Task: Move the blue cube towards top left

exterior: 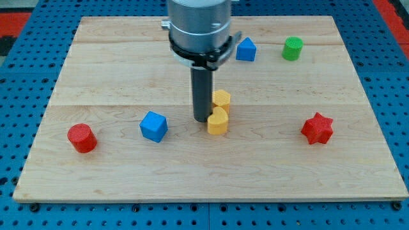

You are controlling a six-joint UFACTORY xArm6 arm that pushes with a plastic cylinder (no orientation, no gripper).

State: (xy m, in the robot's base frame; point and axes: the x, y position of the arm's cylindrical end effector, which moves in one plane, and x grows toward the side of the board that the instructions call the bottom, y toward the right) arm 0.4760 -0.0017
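Observation:
The blue cube [154, 126] lies on the wooden board [128, 179], left of centre and a little below the middle. My tip [202, 119] rests on the board to the cube's right, a clear gap away. It stands just left of two yellow blocks: a yellow heart-like block [218, 121] close beside the tip and a yellow hexagonal block [222, 99] just above it. The arm's grey body [198, 25] hangs over the top centre of the board.
A second blue block with a pointed top [246, 50] lies at the view's top, right of the arm. A green cylinder [293, 48] is at top right. A red star [317, 128] lies at right. A red cylinder [82, 138] lies at lower left.

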